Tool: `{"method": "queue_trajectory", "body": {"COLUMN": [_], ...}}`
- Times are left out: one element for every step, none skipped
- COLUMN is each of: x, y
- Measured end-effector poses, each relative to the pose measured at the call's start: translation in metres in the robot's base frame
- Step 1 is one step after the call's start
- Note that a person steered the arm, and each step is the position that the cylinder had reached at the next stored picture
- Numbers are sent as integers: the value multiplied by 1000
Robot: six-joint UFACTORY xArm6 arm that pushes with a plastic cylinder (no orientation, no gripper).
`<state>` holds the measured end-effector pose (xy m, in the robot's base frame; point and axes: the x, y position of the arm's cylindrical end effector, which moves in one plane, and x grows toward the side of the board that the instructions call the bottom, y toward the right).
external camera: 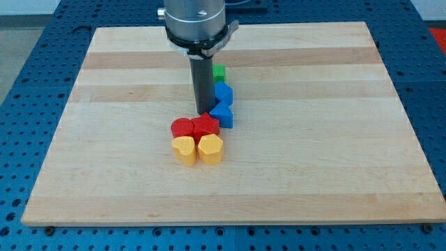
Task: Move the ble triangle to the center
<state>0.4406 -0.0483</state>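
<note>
Camera view | my tip (204, 112) touching blue triangle (222, 116), on its left; no claw fitted

Blocks on the wooden board (334, 174) numbered seven: two blue, namely one triangle (222, 115) and one block of unclear shape (223, 93) just above it; two red, namely one round-looking block (182, 128) and one star-like block (205, 126); two yellow, one heart-shaped (184, 149) (210, 148) and one many-sided; and one green block (219, 72), mostly hidden, its shape not made out. One dark rod was present, ending in my tip (204, 112), and there was one board.
</note>
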Motion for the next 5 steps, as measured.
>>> {"method": "queue_trajectory", "body": {"x": [25, 34, 35, 27, 19], "y": [-1, -1, 10, 32, 36]}}
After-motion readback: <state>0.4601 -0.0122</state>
